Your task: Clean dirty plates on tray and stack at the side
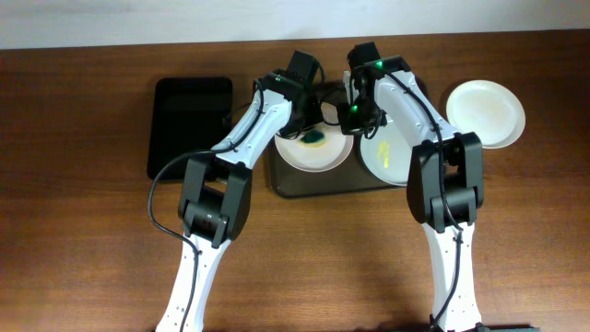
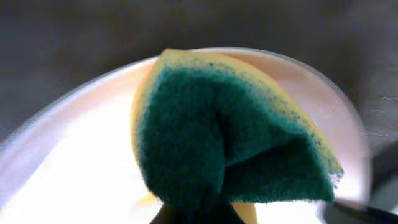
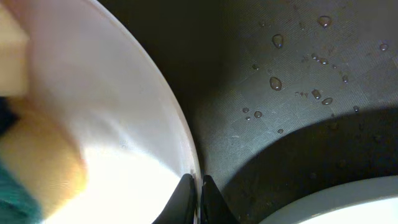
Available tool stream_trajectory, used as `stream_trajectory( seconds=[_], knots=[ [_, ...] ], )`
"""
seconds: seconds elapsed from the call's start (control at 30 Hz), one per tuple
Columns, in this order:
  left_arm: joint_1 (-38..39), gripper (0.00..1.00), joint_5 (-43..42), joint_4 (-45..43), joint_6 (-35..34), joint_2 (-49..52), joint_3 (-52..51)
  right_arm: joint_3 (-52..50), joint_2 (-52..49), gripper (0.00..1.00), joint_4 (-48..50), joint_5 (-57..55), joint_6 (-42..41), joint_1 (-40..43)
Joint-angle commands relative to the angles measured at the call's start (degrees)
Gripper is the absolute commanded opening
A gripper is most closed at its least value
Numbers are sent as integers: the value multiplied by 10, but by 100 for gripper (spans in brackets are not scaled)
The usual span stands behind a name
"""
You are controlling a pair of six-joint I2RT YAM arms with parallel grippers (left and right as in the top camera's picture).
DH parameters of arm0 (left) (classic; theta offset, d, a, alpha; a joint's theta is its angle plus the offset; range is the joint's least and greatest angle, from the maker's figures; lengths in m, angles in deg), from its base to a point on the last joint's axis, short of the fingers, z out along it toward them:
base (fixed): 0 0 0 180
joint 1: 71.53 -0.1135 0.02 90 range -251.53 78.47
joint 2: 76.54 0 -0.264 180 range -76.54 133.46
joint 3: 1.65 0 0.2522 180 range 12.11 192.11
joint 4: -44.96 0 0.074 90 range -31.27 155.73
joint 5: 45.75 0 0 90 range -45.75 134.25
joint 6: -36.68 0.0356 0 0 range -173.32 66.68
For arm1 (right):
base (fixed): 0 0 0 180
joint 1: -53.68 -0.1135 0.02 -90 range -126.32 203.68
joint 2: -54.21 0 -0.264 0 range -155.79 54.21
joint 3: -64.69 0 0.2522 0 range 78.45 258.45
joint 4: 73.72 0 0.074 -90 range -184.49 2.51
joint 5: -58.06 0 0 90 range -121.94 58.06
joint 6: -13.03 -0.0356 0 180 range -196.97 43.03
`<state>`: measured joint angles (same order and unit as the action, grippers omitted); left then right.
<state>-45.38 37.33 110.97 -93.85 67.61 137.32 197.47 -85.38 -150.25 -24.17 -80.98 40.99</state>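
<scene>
left pincer (image 2: 194, 216) clamped on sponge (image 2: 230, 143), pressed to plate (image 1: 318, 159) in tray (image 1: 304, 189); right pincer (image 3: 194, 198) nipped shut on its rim. 2nd plate (image 1: 387, 161) waits alongside. 3rd plate (image 1: 486, 112) sits off-tray on worktop (image 1: 92, 231), prob. cleaned; no stack yet.

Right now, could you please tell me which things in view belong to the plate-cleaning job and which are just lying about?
In the job: tray; plate being scrubbed, its rim pinched by the right gripper; smeared plate beside it in the tray; plate on the table, off to the side; sponge in the left gripper.
Lying about: black tray.
</scene>
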Motion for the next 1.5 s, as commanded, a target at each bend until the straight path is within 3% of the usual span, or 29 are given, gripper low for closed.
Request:
stream_trajectory(
  seconds=[0.0, 0.1, 0.2, 0.33, 0.43, 0.57, 0.93, 1.03, 1.3, 1.47],
  knots=[
    [-36, 0, 160, 71, 20, 24, 24, -6, 0, 4, -5, -21, 6, 4],
    [-59, 0, 226, 122, 31, 24, 58, -6, 0, 4, -5, -21, 6, 4],
    [-68, 0, 227, 138, 31, 24, 86, -6, 0, 4, -5, -21, 6, 4],
    [-68, 0, 150, 126, 31, 24, 111, -6, 0, 4, -5, -20, 6, 4],
    [-68, 0, -11, 85, 31, 25, 109, -6, 0, 4, -5, -20, 6, 4],
    [-61, 0, -94, 45, 31, 29, 109, -6, 0, 4, -5, -20, 6, 4],
    [-21, 0, -104, 35, 31, 73, 109, -6, 0, 4, -12, -21, 6, 4],
    [-23, 0, -48, 64, 31, 77, 109, -6, 0, 4, -13, -21, 6, 4],
    [-26, 0, 306, 169, 31, 75, 113, -6, 0, 4, -14, -21, 6, 4],
    [-33, 0, 354, 211, 31, 75, 155, -6, 0, 4, -11, -21, 6, 4]
  ],
)
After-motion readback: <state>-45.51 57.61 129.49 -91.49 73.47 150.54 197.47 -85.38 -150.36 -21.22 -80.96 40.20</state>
